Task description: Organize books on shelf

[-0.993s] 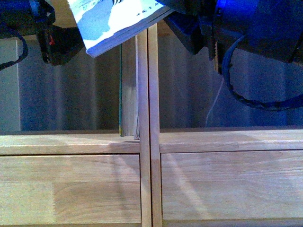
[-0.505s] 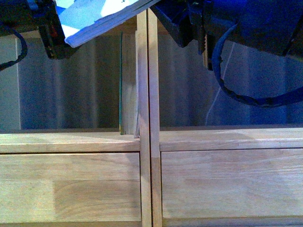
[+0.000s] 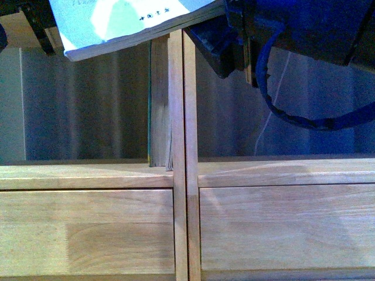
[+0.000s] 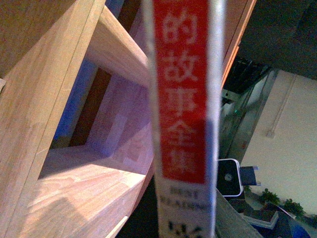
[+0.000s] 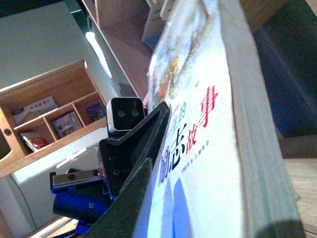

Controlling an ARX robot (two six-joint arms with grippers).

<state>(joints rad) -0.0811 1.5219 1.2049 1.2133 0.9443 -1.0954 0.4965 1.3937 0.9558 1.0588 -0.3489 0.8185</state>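
The blue-and-white paperback (image 3: 129, 23) hangs tilted at the top of the front view, above the shelf's (image 3: 183, 175) central divider. My left gripper (image 3: 44, 26) is shut on its left end and mostly cut off by the frame. My right gripper (image 3: 214, 29) is shut on its right end. The left wrist view shows the white spine with its red block (image 4: 181, 99) close up. The right wrist view shows the cover (image 5: 198, 148) against one dark finger (image 5: 141, 163). The dark teal book (image 3: 157, 105) stands upright in the left compartment against the divider.
Two plain drawer fronts (image 3: 88, 234) sit below the open compartments. A blue cable (image 3: 281, 111) hangs from the right arm into the right compartment. A second wooden shelf with books (image 5: 54, 119) stands far off in the right wrist view.
Both grippers have carried the paperback up and to the left. The left gripper has slid mostly out of the top-left of the front view. The teal book has not moved.
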